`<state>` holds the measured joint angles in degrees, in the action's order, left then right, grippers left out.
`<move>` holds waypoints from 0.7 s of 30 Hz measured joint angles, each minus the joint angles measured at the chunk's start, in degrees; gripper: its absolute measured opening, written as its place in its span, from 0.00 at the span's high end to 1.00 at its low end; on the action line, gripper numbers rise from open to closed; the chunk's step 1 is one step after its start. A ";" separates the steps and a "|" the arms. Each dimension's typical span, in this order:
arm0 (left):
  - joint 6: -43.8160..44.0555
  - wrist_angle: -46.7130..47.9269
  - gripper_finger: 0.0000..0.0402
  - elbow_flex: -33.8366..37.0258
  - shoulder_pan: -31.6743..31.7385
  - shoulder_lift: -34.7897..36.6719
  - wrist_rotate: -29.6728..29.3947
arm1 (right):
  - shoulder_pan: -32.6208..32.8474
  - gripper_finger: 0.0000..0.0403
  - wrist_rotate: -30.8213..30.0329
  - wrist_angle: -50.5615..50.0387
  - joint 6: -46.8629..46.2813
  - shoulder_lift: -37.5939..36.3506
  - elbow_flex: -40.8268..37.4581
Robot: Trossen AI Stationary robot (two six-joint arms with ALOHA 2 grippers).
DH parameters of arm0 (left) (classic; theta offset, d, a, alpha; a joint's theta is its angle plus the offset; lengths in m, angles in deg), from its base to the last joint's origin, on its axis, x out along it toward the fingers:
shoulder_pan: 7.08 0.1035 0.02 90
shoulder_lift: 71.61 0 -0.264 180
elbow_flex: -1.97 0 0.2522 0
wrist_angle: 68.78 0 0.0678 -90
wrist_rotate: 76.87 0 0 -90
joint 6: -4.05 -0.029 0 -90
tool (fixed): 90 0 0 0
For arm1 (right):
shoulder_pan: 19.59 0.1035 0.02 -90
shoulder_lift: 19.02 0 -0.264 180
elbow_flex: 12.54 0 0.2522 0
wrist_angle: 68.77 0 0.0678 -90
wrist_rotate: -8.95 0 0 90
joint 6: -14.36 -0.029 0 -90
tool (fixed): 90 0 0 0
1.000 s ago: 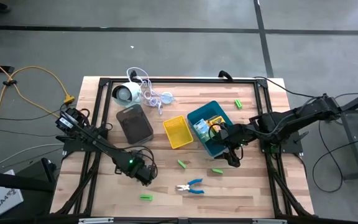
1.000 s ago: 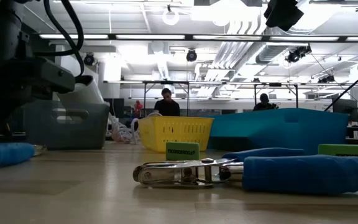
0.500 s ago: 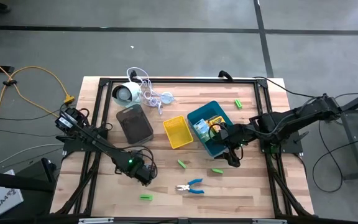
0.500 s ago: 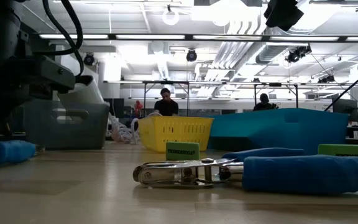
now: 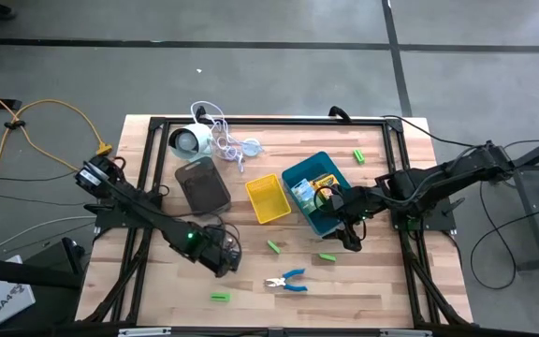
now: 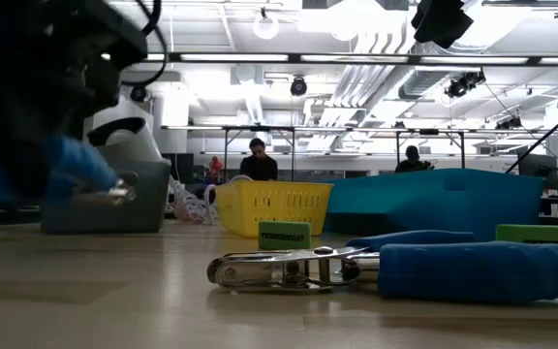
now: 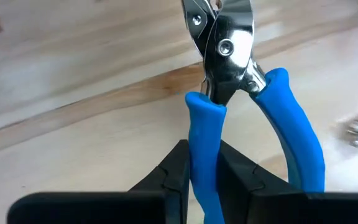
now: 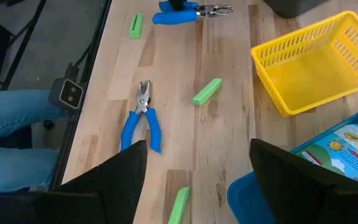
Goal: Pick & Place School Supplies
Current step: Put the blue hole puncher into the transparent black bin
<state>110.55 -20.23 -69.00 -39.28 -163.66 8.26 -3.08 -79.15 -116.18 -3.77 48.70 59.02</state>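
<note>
My left gripper [image 5: 221,255] is at the table's near left and shut on a pair of blue-handled pliers [image 7: 225,43], which shows blurred and raised in the low view [image 6: 76,174]. A second pair of pliers [image 5: 288,281] lies flat near the near edge, also seen from the right wrist [image 8: 142,118]. Several green blocks lie loose on the wood [image 5: 274,246] [image 5: 327,256] [image 5: 219,297] [image 5: 358,155]. My right gripper [image 5: 349,234] is open, high by the blue tray's near corner, touching nothing. My left gripper pinches one blue handle [image 7: 202,134] of the pliers between its two fingers [image 7: 179,165]. The handle runs along the fingers, and the metal head sticks out past the fingertips. The other handle [image 7: 297,137] is free. The pliers are lifted clear of the table.
The blue tray [image 5: 318,217] holds printed boxes [image 8: 353,146]. The yellow tray [image 5: 268,198] and the grey tray [image 5: 202,185] stand to its left. A white round device with a cord [image 5: 187,140] sits at the far left. Bare wood lies along the near edge.
My left gripper has risen from the table and shifted slightly toward the right, carrying the pliers. In the low view their blue handle went from lying on the wood to hanging above it. My right arm has kept still.
</note>
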 joint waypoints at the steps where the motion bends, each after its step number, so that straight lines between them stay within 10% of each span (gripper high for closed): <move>1: -0.88 -0.10 0.88 -0.04 0.24 0.53 0.02 | 0.00 0.32 -0.01 0.00 0.00 0.00 0.00; 21: -8.13 7.97 0.88 -0.74 1.66 16.33 -10.29 | -0.01 0.32 0.00 -0.01 -0.03 0.00 0.00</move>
<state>102.42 -12.26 -69.74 -37.62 -147.33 -2.03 -3.09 -79.15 -116.20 -3.80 48.70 59.02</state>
